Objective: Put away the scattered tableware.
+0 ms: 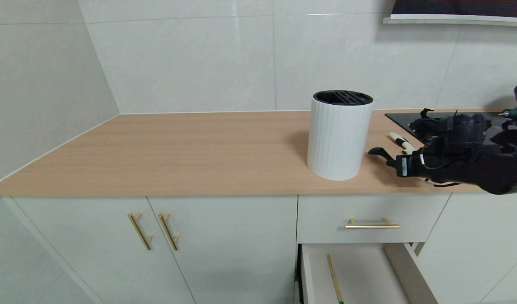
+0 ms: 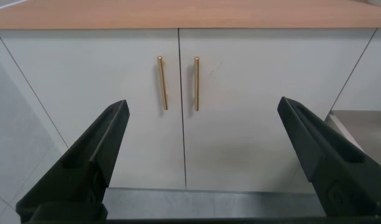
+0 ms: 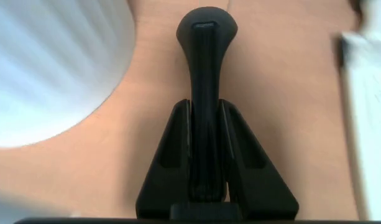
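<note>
My right gripper point(image 1: 392, 161) point(image 3: 206, 163) is shut on a black utensil handle point(image 1: 377, 150) point(image 3: 206, 50), held low over the wooden counter point(image 1: 178, 152). The handle's rounded end points toward the white ribbed holder point(image 1: 339, 138) point(image 3: 53, 62) with a black slotted top, a short way to its right. A white-and-black utensil point(image 1: 401, 142) point(image 3: 371, 124) lies on the counter beyond the gripper. My left gripper point(image 2: 202, 155) hangs open in front of the cupboard doors, with nothing between its fingers.
A black cooktop point(image 1: 406, 121) lies at the counter's back right. Below the counter, a drawer point(image 1: 355, 274) stands pulled out with a pair of chopsticks point(image 1: 334, 274) inside. Two cupboard doors with gold handles point(image 2: 178, 83) sit to the left.
</note>
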### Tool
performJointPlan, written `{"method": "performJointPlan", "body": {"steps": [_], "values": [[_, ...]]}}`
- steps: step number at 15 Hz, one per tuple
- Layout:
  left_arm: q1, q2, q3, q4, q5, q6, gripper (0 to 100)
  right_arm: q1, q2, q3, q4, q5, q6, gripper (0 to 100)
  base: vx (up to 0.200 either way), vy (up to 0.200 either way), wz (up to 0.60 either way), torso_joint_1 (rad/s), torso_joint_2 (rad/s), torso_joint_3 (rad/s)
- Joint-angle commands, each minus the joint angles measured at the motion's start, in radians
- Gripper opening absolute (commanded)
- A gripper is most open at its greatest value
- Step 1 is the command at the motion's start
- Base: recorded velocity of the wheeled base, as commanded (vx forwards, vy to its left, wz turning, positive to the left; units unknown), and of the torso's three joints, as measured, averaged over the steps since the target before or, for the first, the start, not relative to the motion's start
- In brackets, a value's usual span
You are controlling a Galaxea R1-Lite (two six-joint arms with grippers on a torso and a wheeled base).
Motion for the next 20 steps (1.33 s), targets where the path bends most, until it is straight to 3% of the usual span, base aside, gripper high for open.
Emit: {"method": "performJointPlan", "body": {"steps": [1,3,8,14,20], "values": [[0.000,0.000,0.000,0.000,0.000,-0.001,100,0.005,-0.270,0.105,0.150,-0.002,0.083,0,0.000,0.000,0.00,0.000,0.00,0.000],[0.000,0.000,0.000,0.000,0.000,-0.001,100,0.022,-0.416,0.186,0.289,0.004,0.109,0,0.000,0.000,0.00,0.000,0.00,0.000],[0.000,0.000,0.000,0.000,0.000,-0.001,100,0.048,-0.592,0.450,0.297,0.029,0.095,0,0.000,0.000,0.00,0.000,0.00,0.000],[0.000,0.000,0.000,0.000,0.000,-0.001,100,0.079,-0.569,0.517,0.297,0.030,0.048,0,0.000,0.000,0.00,-0.015,0.03,0.021],[0.000,0.000,0.000,0.000,0.000,-0.001,100,0.108,-0.516,0.537,0.291,0.030,0.026,0,0.000,0.000,0.00,-0.168,0.41,0.253]]}}
